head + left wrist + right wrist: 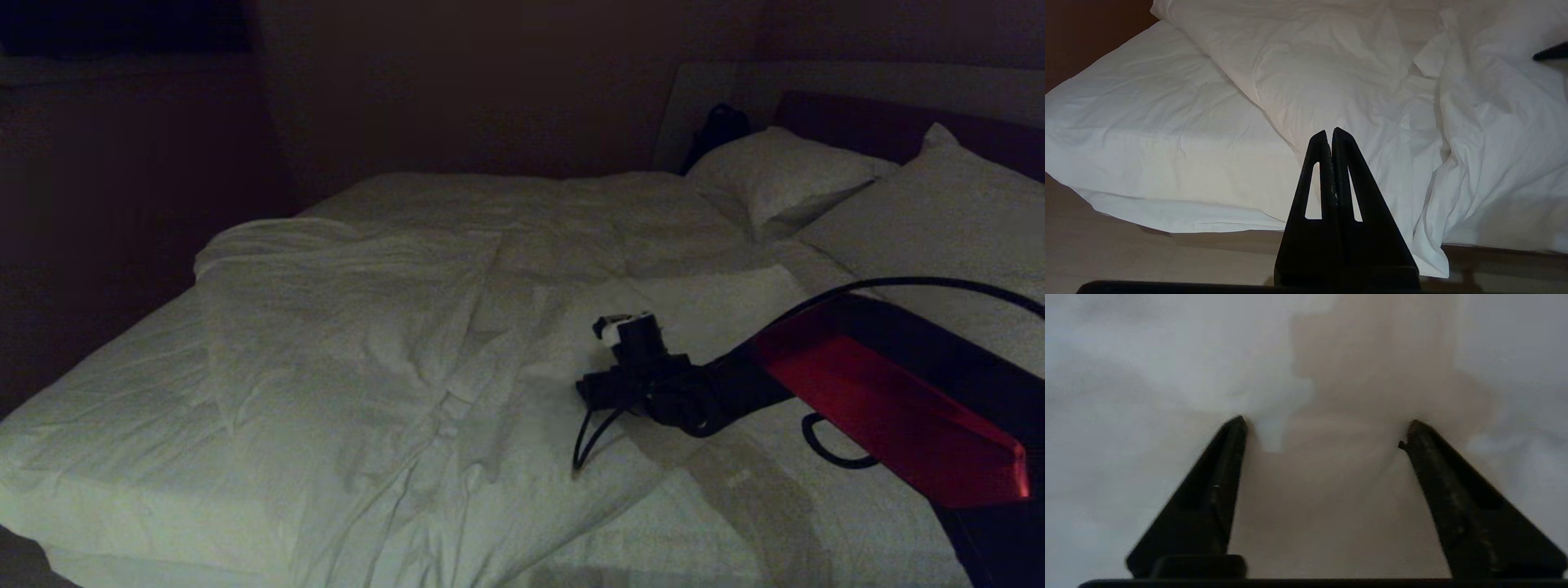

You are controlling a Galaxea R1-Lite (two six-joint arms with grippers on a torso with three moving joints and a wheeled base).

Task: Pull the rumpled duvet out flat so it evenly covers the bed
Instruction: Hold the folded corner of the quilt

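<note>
The right gripper [1327, 433] hangs with jaws spread wide, holding nothing, close over the duvet [392, 327], which lies bunched along the bed [106, 408] middle, leaving the left edge bare. It is probably between pulls; next comes pinching a fold. The left gripper [1329, 134] is closed and empty.

A dark bag-like object [717, 131], too dim to identify, sits at about one o'clock in the head view, against a pale wall panel [857, 86] that runs on toward two o'clock. A dark wall [457, 90] fills twelve o'clock. In the left wrist view, beige floor [1147, 261] spreads at seven o'clock.
</note>
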